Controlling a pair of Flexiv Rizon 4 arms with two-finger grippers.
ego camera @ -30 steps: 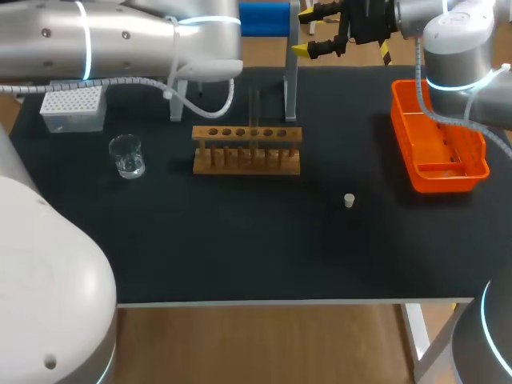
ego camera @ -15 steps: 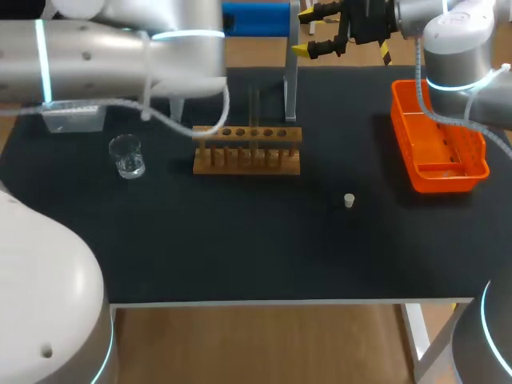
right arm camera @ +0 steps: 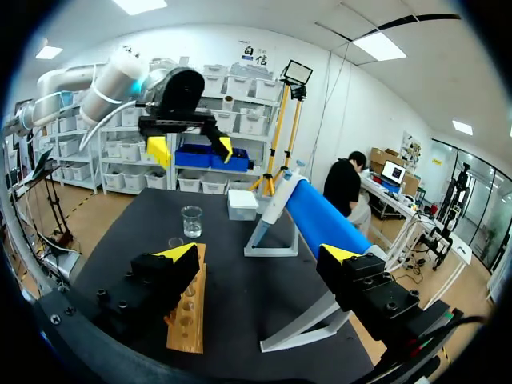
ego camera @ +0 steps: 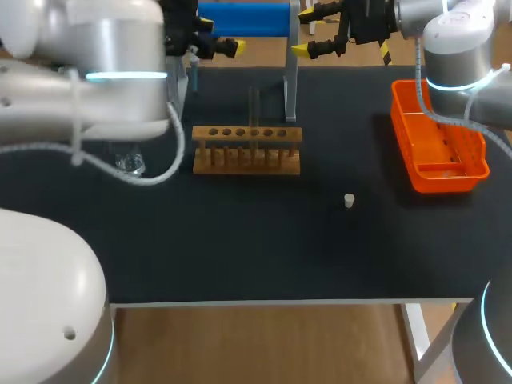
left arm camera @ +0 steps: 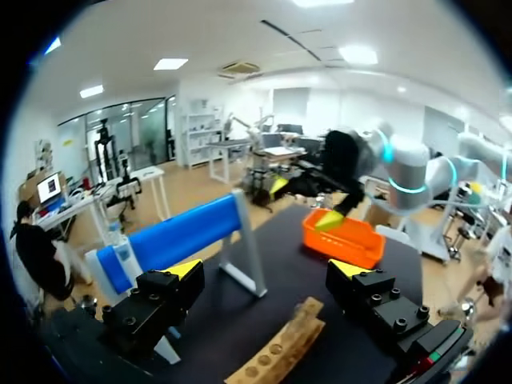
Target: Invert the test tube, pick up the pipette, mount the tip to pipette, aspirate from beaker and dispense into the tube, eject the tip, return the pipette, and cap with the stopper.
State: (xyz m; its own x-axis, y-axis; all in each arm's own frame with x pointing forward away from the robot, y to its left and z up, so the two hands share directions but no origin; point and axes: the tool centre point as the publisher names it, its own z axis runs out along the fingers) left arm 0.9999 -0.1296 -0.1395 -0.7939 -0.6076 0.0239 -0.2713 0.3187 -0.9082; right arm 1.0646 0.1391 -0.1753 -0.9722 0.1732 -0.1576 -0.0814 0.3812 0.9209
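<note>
The silver left arm point(ego camera: 104, 80) swings back over the counter's left side. Its yellow-tipped gripper point(ego camera: 216, 38) comes into the head view at the far edge, and the arm now covers most of the clear glass beaker point(ego camera: 130, 165).

A clear test tube point(ego camera: 254, 108) stands upright in a wooden rack point(ego camera: 246, 162) mid-desk point(ego camera: 240, 248). The small white stopper point(ego camera: 349, 200) sits alone on the dark surface, between the rack and the orange basket point(ego camera: 448, 181). The glass beaker point(right arm camera: 191, 221) stands upright past the rack's end, near a white tip box point(right arm camera: 242, 204)
</note>
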